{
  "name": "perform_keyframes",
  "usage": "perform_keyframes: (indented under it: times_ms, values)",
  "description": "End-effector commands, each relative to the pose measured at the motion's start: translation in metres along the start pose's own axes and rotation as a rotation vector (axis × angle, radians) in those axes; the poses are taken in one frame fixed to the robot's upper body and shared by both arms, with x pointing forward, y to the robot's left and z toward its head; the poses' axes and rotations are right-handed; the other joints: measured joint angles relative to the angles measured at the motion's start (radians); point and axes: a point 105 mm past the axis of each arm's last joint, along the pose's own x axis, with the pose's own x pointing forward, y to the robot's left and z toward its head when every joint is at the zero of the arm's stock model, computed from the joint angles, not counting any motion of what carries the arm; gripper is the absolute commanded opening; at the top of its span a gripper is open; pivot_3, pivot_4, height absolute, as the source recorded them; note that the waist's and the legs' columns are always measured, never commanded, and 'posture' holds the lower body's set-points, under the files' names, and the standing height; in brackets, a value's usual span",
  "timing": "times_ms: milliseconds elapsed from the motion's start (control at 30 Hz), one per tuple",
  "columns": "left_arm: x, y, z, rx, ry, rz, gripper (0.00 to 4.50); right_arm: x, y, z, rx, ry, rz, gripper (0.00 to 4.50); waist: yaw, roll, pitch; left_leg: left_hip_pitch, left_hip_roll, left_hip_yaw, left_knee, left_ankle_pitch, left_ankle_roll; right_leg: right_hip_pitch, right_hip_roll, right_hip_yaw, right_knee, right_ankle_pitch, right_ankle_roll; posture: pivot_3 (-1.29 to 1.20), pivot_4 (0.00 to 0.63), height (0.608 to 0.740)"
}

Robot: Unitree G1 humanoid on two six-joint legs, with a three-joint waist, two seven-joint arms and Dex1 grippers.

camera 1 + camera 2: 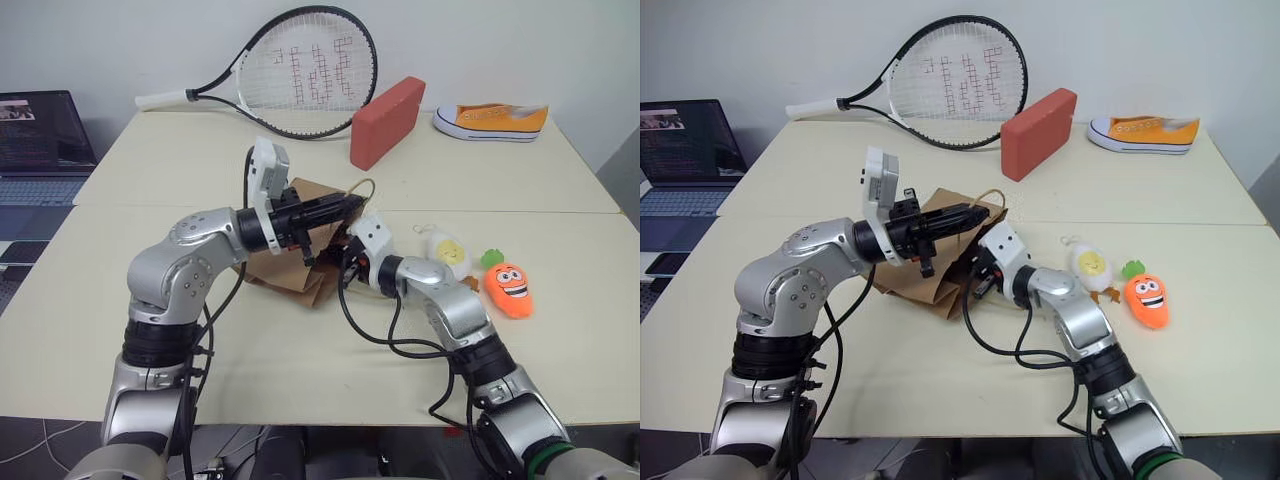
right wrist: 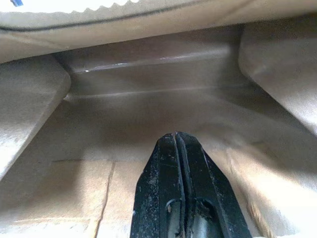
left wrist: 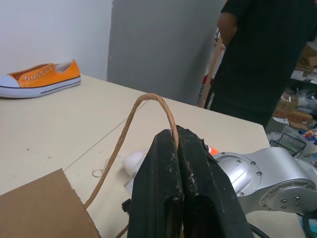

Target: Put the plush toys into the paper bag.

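The paper bag (image 1: 290,262) lies crumpled on its side at the centre of the frame on the cream table (image 1: 150,170), its mouth turned toward the right. The left gripper (image 1: 350,205) reaches across above it, its fingers pinched tight on a twisted-paper handle (image 3: 130,124) — the tan loop arches up from between the black fingertips (image 3: 166,148) in the left wrist view. The right gripper (image 2: 176,136) is pushed into the bag's mouth with its fingers pressed together and holding nothing; brown paper walls surround it. Both plush toys sit outside the bag at centre right: the egg toy (image 1: 447,250) just beside the right forearm, the carrot toy (image 1: 509,287) a little farther right. Along the top of the frame lie a tennis racket (image 1: 300,75), a red block (image 1: 385,122) and an orange sneaker (image 1: 492,121). A laptop (image 1: 40,135) stands at the upper left — a person in dark clothes (image 3: 267,54) stands beyond the table.
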Motion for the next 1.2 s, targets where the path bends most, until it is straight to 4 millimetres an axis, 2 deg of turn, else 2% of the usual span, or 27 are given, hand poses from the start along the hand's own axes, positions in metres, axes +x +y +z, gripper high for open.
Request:
perform_keyframes:
  times_ms: [33,167,367,533,933,1033,1200]
  values:
    - [0.003,-0.009,0.005,0.021,-0.011,-0.043,0.0,0.009,0.004,0.011,-0.025,-0.045,0.029,0.04,0.0,0.0,0.0,0.0,0.0,0.0,0.0,0.0,0.0,0.0,0.0,0.0,0.0,0.0,0.0,0.0,0.15,0.74]
    - [0.0,-0.007,0.01,0.002,-0.036,-0.031,0.0,0.02,0.006,0.001,0.102,-0.075,0.015,0.04,0.0,0.0,0.0,0.0,0.0,0.0,0.0,0.0,0.0,0.0,0.0,0.0,0.0,0.0,0.0,0.0,0.15,0.74]
    - [-0.014,0.003,0.03,-0.007,-0.091,0.014,0.0,0.031,0.009,-0.024,0.256,-0.08,-0.057,0.04,0.0,0.0,0.0,0.0,0.0,0.0,0.0,0.0,0.0,-0.001,0.0,0.0,0.0,0.0,0.0,0.0,0.15,0.74]
    - [-0.02,0.005,0.045,0.043,-0.09,0.022,0.0,0.035,0.015,-0.033,0.278,-0.065,-0.1,0.04,-0.001,0.0,0.0,0.0,0.0,0.0,-0.001,0.0,0.0,0.0,0.0,0.0,0.0,0.0,0.0,0.0,0.15,0.74]
    - [-0.019,0.01,0.095,0.332,-0.096,0.07,0.0,0.04,0.014,-0.044,0.275,-0.007,-0.201,0.04,-0.002,0.0,0.0,0.002,0.001,0.0,-0.001,0.0,0.0,0.0,0.001,0.0,0.001,0.0,0.0,0.0,0.15,0.74]
    - [-0.018,0.009,0.095,0.344,-0.083,0.059,0.0,0.04,0.014,-0.044,0.277,-0.008,-0.21,0.04,-0.002,0.0,0.0,0.002,0.001,0.0,-0.001,0.0,0.0,0.0,0.001,0.0,0.001,0.0,0.0,0.0,0.15,0.74]
    - [-0.016,0.009,0.079,0.345,-0.031,0.043,0.0,0.039,0.009,-0.039,0.271,-0.026,-0.239,0.04,-0.002,0.0,0.0,0.002,0.001,0.0,-0.001,0.0,0.0,0.0,0.002,0.0,0.001,0.0,0.0,0.0,0.15,0.74]
